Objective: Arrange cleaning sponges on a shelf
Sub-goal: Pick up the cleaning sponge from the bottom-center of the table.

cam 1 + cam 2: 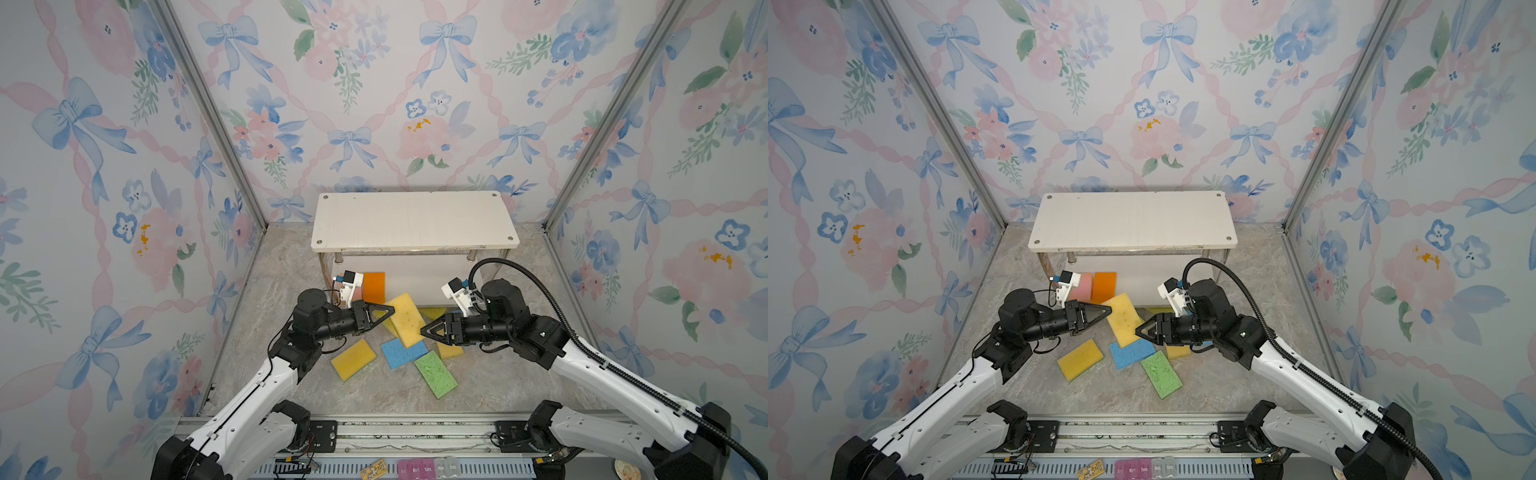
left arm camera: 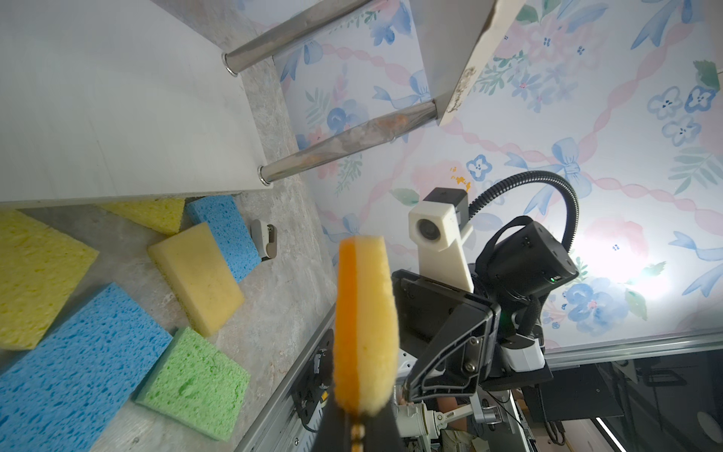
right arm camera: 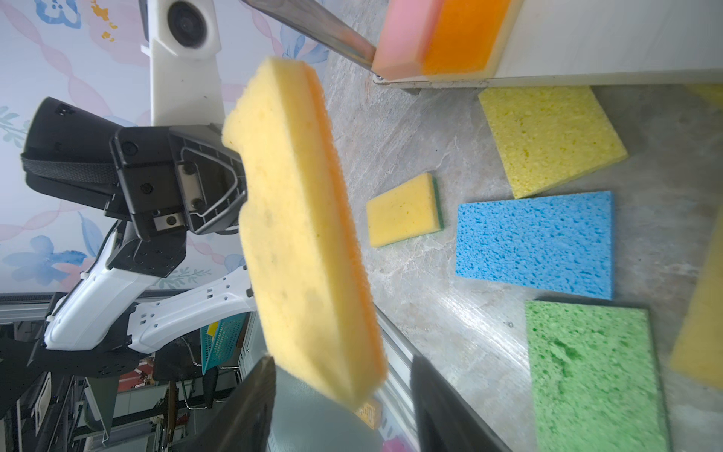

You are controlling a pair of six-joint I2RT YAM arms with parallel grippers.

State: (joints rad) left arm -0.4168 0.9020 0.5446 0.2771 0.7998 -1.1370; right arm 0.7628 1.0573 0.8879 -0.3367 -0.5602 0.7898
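My left gripper is shut on one end of a yellow sponge with an orange backing, holding it in the air in front of the shelf. My right gripper is open around the sponge's other end, with a gap still showing on one side. A pink sponge and an orange sponge stand at the left end of the lower board. On the floor lie a yellow sponge, a blue one, a green one and a mustard one.
A bright yellow sponge and a second blue sponge lie at the shelf's front edge, next to a small grey clip. Flowered walls close in three sides. A metal rail runs along the front.
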